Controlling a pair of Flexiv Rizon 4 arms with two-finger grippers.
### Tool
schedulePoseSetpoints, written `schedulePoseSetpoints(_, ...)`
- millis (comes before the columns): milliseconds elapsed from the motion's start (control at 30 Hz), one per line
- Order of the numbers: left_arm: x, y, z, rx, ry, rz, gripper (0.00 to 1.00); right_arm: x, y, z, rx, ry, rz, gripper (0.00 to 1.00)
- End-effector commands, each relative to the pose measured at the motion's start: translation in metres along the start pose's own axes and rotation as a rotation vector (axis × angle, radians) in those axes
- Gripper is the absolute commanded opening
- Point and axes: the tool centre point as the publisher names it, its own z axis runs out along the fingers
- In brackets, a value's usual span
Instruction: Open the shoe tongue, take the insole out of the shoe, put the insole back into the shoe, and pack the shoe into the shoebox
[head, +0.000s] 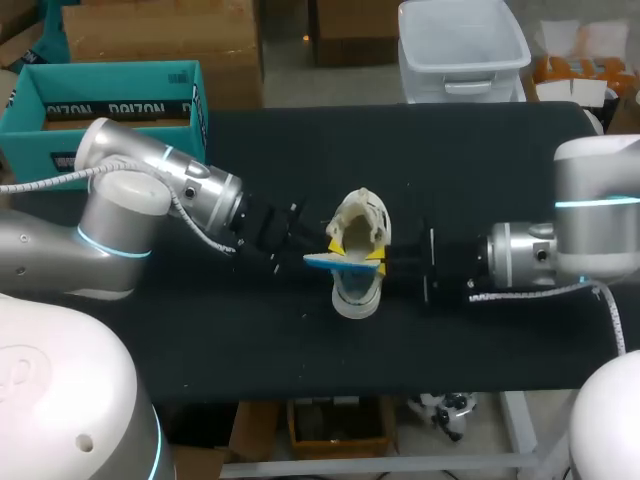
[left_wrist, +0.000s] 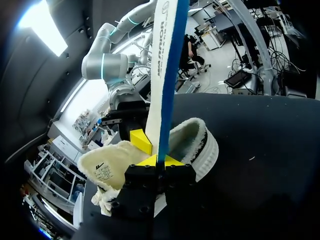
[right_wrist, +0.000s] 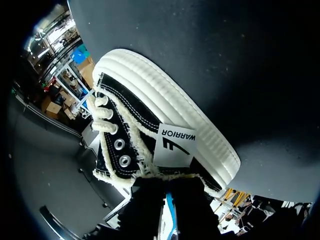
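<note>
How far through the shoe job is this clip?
Done: tongue looks spread open, insole out of the shoe. In hand: left gripper is shut on the insole above the opening; right gripper sits at the shoe's side. Left: seat the insole, pack the shoe into the teal shoebox.

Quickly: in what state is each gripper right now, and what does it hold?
Left gripper: closed, holding the insole.
Right gripper: appears closed, holding the insole by its edge.
</note>
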Motion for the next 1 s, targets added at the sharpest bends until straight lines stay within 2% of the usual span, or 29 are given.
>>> schedulePoseSetpoints(33, 0.000, 0.003, 0.006, 0.002, -0.009, 0.001, 0.00, -0.001, -0.009, 0.005, -0.004, 0.000, 0.001, 0.38)
schedulePoseSetpoints(100, 0.000, 0.002, 0.005, 0.002, -0.012, 0.002, 0.00, -0.001, -0.014, 0.004, -0.014, -0.001, 0.001, 0.44)
schedulePoseSetpoints(300, 0.001, 0.000, 0.003, 0.000, -0.020, 0.002, 0.00, -0.006, -0.033, -0.002, -0.055, -0.008, 0.004, 0.44)
schedulePoseSetpoints(433, 0.002, -0.002, 0.001, 0.000, -0.027, 0.002, 0.00, -0.012, -0.043, -0.007, -0.075, -0.004, 0.008, 0.37)
schedulePoseSetpoints(633, 0.002, -0.005, 0.002, -0.001, -0.029, 0.003, 0.00, -0.016, -0.047, -0.009, -0.083, -0.006, 0.011, 0.29)
schedulePoseSetpoints(700, 0.001, -0.005, 0.002, -0.002, -0.030, 0.004, 0.00, -0.017, -0.047, -0.010, -0.085, -0.009, 0.015, 0.18)
schedulePoseSetpoints(767, 0.001, -0.006, 0.002, -0.003, -0.032, 0.004, 0.00, -0.018, -0.046, -0.010, -0.085, -0.010, 0.018, 0.00)
schedulePoseSetpoints(967, 0.001, -0.009, 0.000, -0.001, -0.035, 0.006, 0.00, -0.020, -0.037, -0.007, -0.061, -0.020, 0.025, 0.00)
schedulePoseSetpoints(1000, 0.001, -0.011, -0.001, 0.007, -0.035, 0.007, 0.09, -0.020, -0.037, -0.007, -0.056, -0.017, 0.016, 0.00)
